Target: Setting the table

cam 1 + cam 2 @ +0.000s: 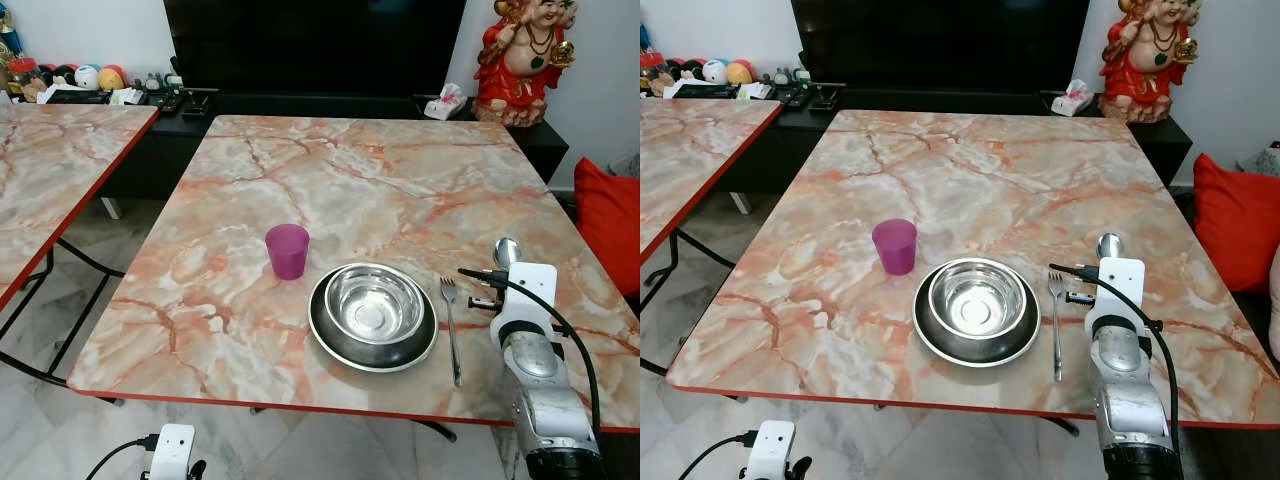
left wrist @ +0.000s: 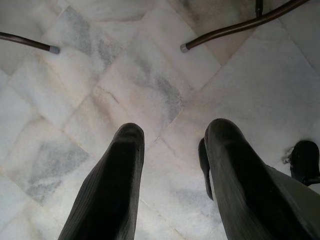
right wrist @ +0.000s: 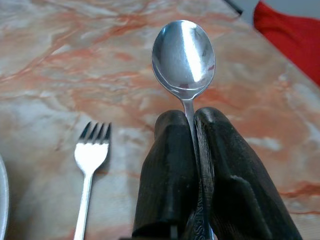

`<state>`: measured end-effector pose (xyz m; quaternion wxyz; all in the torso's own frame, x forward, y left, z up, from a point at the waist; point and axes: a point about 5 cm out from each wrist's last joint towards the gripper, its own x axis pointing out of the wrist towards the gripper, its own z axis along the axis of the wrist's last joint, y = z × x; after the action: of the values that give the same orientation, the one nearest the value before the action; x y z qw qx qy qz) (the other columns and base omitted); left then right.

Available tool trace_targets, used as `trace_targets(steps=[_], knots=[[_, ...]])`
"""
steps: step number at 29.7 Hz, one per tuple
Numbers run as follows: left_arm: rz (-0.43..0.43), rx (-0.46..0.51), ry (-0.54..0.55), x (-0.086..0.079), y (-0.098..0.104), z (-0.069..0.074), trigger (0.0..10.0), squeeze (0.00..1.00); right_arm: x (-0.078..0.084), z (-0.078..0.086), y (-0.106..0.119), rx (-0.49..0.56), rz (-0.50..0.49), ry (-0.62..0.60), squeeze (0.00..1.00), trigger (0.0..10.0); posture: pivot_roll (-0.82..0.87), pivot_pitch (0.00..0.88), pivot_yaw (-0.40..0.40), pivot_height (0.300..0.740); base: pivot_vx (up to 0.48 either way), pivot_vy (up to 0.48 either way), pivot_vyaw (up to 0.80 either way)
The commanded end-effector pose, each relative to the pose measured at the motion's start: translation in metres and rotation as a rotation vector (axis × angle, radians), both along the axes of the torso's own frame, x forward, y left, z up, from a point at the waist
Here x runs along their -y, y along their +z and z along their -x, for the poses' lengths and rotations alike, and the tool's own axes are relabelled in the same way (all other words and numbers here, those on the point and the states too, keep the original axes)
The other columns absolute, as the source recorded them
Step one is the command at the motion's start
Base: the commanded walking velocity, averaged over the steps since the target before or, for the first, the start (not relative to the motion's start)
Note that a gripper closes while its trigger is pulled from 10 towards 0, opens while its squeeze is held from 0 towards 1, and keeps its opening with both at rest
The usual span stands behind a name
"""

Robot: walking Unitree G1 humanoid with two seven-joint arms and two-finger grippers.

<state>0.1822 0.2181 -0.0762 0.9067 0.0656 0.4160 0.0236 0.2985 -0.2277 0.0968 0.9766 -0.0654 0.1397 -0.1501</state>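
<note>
Two black fingers of the right gripper [image 3: 192, 125] pinch the spoon [image 3: 183, 55] by its handle, above the table [image 1: 300, 170] just right of the fork [image 1: 451, 325]. Held so thinly, it could twist or land across the fork. Left gripper [image 2: 170, 145] hangs open over the floor.

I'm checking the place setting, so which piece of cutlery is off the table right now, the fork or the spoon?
The spoon: the right gripper pinches its handle, bowl sticking out past the fingertips. The fork lies flat on the table, right of the plate.
</note>
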Motion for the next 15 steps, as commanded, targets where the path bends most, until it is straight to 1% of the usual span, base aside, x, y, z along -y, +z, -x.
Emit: trace_targets(steps=[1, 3, 7, 10, 15], knots=[[-0.002, -0.025, -0.004, -0.001, -0.003, 0.006, 10.0, 0.00, 0.001, 0.000, -0.003, -0.022, -0.008, 0.007, 0.00, 10.0, 0.08, 0.000, -0.019, 0.740, 0.000, 0.000, 0.00], [-0.001, -0.027, -0.003, 0.000, -0.003, 0.006, 10.0, 0.00, 0.001, 0.000, -0.005, -0.030, -0.017, 0.005, 0.00, 10.0, 0.08, 0.000, -0.021, 0.740, 0.000, 0.000, 0.00], [0.000, -0.033, -0.005, 0.000, -0.004, 0.007, 10.0, 0.00, -0.004, -0.001, -0.010, -0.054, -0.067, 0.020, 0.00, 10.0, 0.08, 0.000, -0.022, 0.740, 0.000, 0.000, 0.00], [0.000, -0.036, -0.002, 0.001, -0.004, 0.008, 10.0, 0.00, -0.003, 0.002, -0.018, -0.081, -0.072, 0.000, 0.00, 10.0, 0.08, 0.000, -0.024, 0.740, 0.000, 0.000, 0.00], [-0.002, -0.040, -0.001, 0.000, -0.005, 0.009, 10.0, 0.00, -0.002, 0.005, -0.025, -0.096, -0.085, -0.011, 0.00, 10.0, 0.08, 0.000, -0.024, 0.740, 0.000, 0.000, 0.00]])
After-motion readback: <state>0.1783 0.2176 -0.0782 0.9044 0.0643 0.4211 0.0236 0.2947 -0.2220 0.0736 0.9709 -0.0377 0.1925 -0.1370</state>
